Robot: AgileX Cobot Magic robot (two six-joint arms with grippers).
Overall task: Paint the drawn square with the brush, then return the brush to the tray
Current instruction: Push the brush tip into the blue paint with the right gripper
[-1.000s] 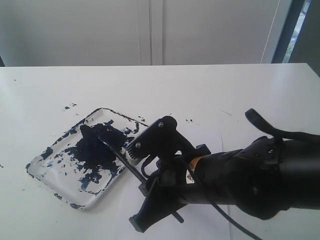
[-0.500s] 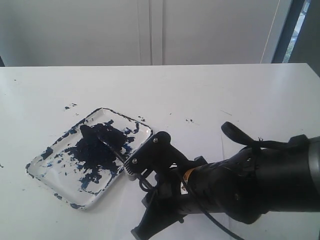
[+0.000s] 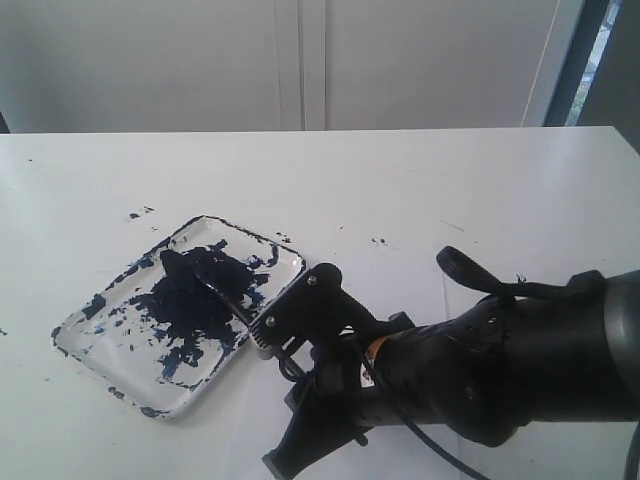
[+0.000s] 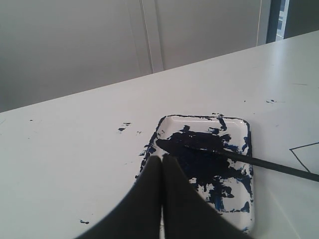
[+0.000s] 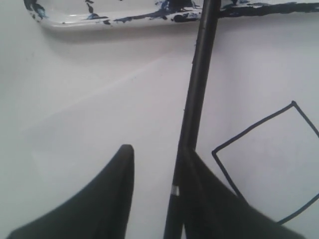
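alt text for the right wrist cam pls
The brush, a thin black handle, runs from the paint-smeared tray into the open end effector, close beside one finger and clear of the other. Next to it on white paper is the square, black outline, blank inside.

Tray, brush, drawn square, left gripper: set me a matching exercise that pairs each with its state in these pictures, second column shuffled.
Things:
1. tray
2. brush
3. drawn square
4. left gripper

States:
A. black outline, white inside where it shows
B. fingers closed together
C. smeared dark blue
D. tip resting inside the tray, handle out over its rim

Pairs: 1-C, 2-D, 3-A, 4-B
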